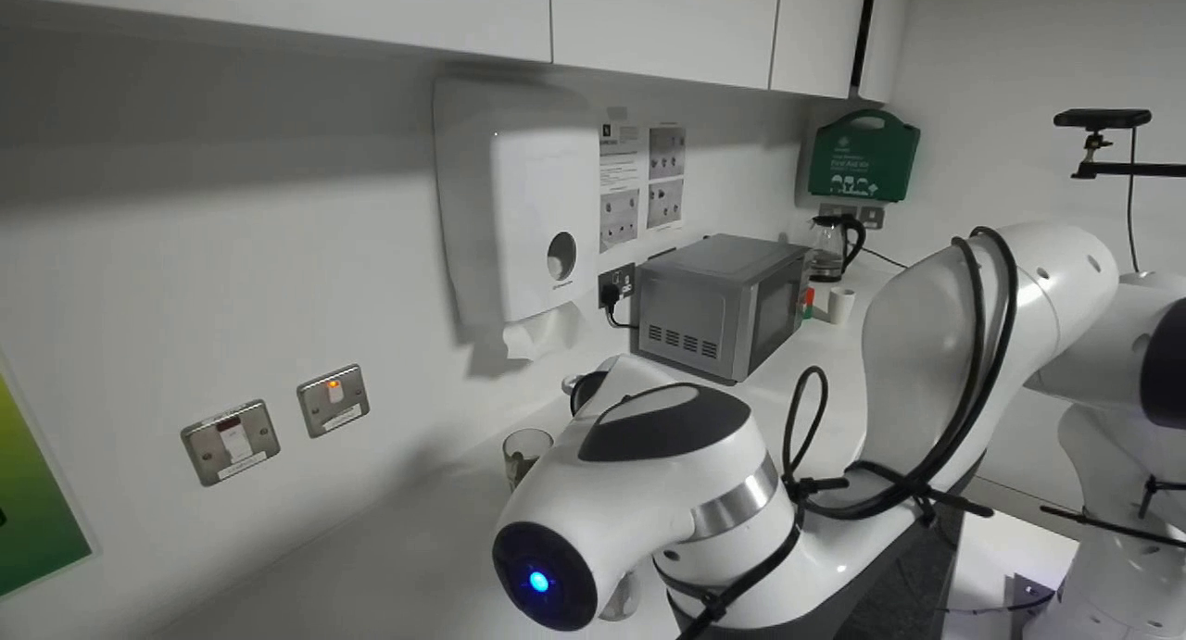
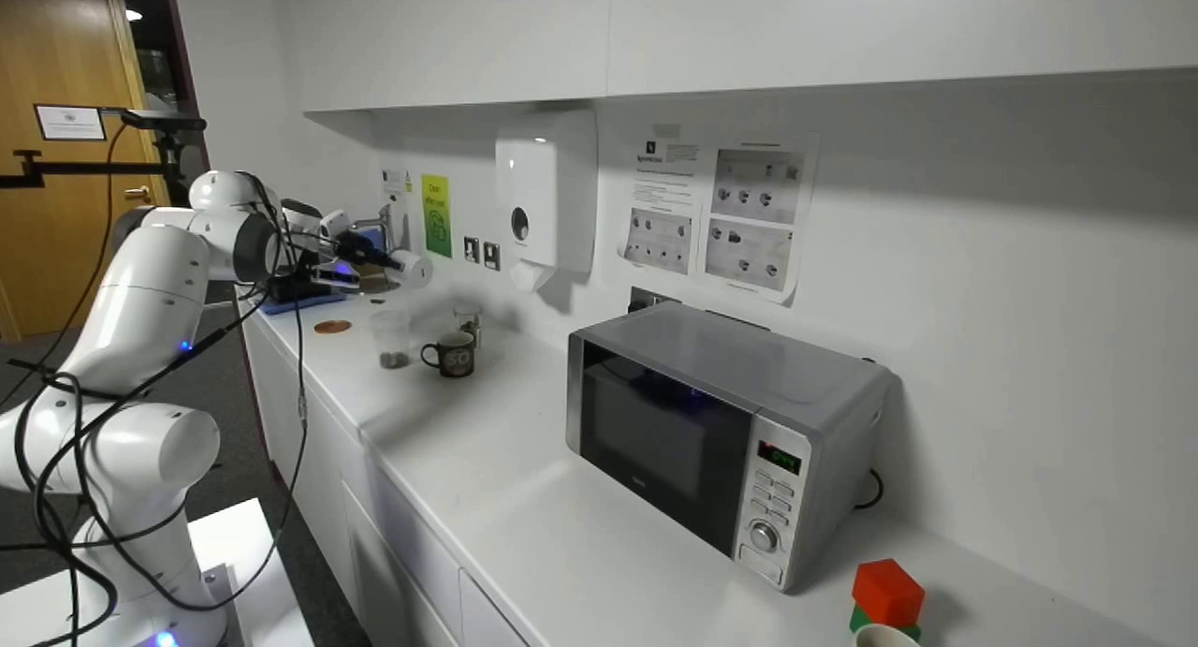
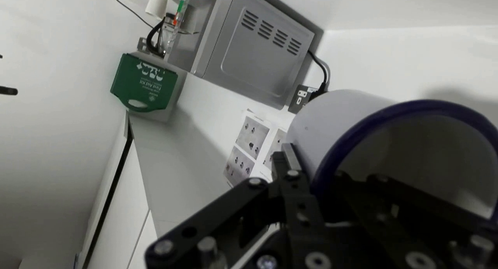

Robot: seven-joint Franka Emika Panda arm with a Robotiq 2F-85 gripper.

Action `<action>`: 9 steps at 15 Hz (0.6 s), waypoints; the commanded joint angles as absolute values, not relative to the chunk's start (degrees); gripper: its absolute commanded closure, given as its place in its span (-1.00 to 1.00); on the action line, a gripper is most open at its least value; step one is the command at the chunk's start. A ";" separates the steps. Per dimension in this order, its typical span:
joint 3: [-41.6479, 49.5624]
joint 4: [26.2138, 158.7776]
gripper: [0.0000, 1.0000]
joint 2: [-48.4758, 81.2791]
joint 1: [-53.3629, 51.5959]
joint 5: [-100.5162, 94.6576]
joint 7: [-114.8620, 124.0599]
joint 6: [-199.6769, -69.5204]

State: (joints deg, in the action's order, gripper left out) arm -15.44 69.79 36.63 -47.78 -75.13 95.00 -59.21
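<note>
- Gripping a white cup [image 3: 346, 125] by the rim, the gripper [image 2: 388, 260] has its fingers pulled in tight; can't really make out the one on the mouth side.
- Cup's plain white outside with one tiny dark speck, then a chunky dark blue rim and a greyish, shaded inside.
- It's tipped sideways, mouth toward us in the wrist view.
- Hangs above the counter [image 2: 524, 422], beyond the dark mug [image 2: 456, 355], in an exterior view.
</note>
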 commanded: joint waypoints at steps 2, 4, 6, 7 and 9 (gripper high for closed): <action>-17.51 72.90 0.97 32.38 -44.29 -68.53 98.89 -64.23; -17.70 73.28 0.97 31.73 -43.41 -66.35 99.68 -65.98; -18.07 73.82 0.97 30.85 -42.28 -64.03 100.33 -68.26; -18.19 74.01 0.97 30.53 -41.79 -63.06 100.53 -69.24; -18.40 74.59 0.97 29.77 -40.83 -61.26 100.81 -71.28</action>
State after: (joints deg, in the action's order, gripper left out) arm -17.10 70.05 34.21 -43.44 -64.31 98.91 -67.61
